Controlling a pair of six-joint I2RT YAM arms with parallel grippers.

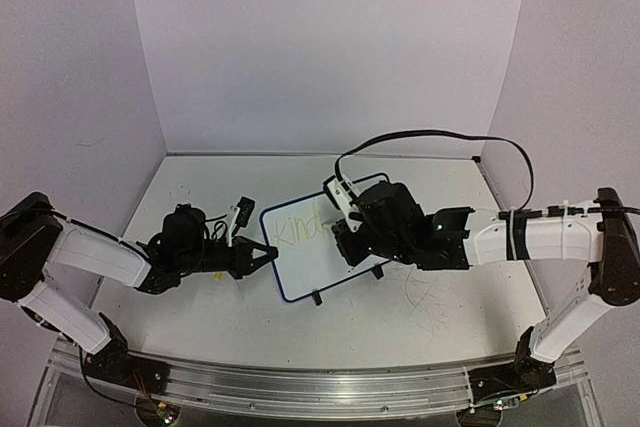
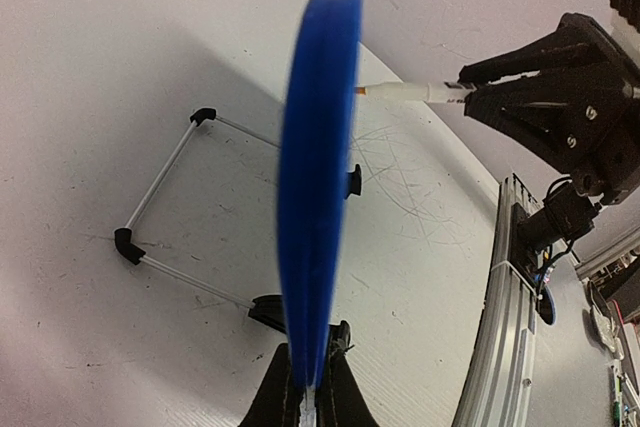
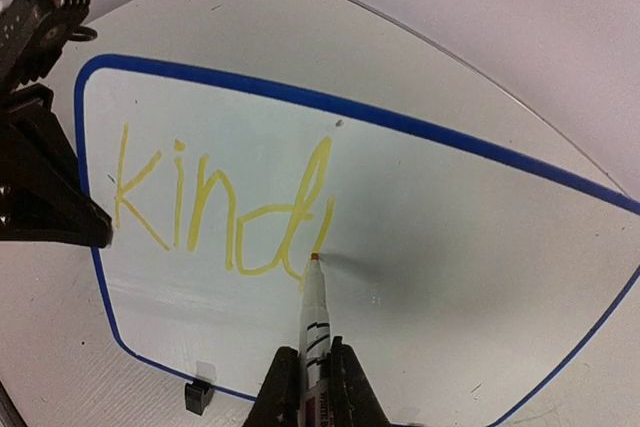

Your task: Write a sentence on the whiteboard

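Along the bottom of the top view runs an aluminium rail carrying both arm bases. Beyond it lies a broad strip of scuffed bench, the widest open room in the frame, with grey scratches at lower right.

At centre-left, the left hand is clamped on the whiteboard at its left edge. In the left wrist view its 2 fingers pinch the blue frame edge-on at bottom centre. The board stands tilted near the middle of the bench on a silvery wire stand, whose corner pieces rest on the surface to the left of the frame in that view.

From the right of the top view, the right hand reaches over the board's right part and grips a white marker between its 2 fingers at the bottom of the right wrist view. The marker tip touches the board face at the foot of the last yellow stroke.

The sentence so far reads "kind", slanting up across the left half of the board, with its "k" just inside the rounded left frame. To the right of the letters the face is blank out to the blue edge at right and lower right.

Behind the board, a band of bench runs to the pale walls, which close in the back and both sides. A black cable arcs above the right arm at upper right.
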